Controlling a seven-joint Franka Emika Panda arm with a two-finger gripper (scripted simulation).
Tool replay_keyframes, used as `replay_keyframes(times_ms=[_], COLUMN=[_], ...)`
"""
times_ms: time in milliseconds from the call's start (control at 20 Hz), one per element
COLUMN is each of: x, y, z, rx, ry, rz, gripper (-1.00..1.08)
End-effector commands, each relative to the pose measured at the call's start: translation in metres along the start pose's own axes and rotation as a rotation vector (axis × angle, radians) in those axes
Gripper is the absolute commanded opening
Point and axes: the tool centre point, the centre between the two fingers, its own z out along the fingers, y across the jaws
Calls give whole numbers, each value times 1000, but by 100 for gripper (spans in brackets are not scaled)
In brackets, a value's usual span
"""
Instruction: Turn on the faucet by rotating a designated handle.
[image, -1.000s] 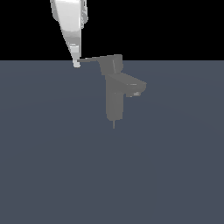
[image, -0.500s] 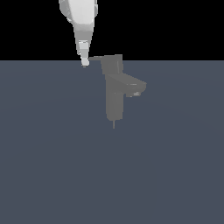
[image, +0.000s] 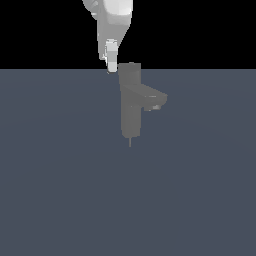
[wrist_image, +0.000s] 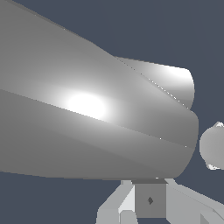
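The grey faucet (image: 131, 112) stands upright in the middle of the exterior view, its blocky spout (image: 152, 100) pointing to that view's right. The handle's cap (image: 130, 71) tops the column. The thin lever shows only about end-on, at the cap's top. My white gripper (image: 112, 66) hangs from above, right against the cap's left side at lever height, and its fingers look shut together with nothing between them. In the wrist view a large grey faucet surface (wrist_image: 87, 122) fills the frame, very close, with my fingers (wrist_image: 150, 201) beside it.
The faucet stands on a flat dark blue-grey floor (image: 60, 190) under a black background. A small pale rounded shape (wrist_image: 213, 146) shows at the edge of the wrist view.
My gripper has moved to the exterior view's right, up against the faucet's top. The lever, which stuck out long to the left, has swung and now shows only about end-on.
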Motion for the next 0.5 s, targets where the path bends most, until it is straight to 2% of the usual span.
replay_keyframes(times_ms=[0,100,450], x=[15,5,50], y=[10,7,9], z=[-5,0,-2], rx=[9,-1,3], ry=[1,2,2], rz=[14,1,6], gripper=[-100,-100,-100])
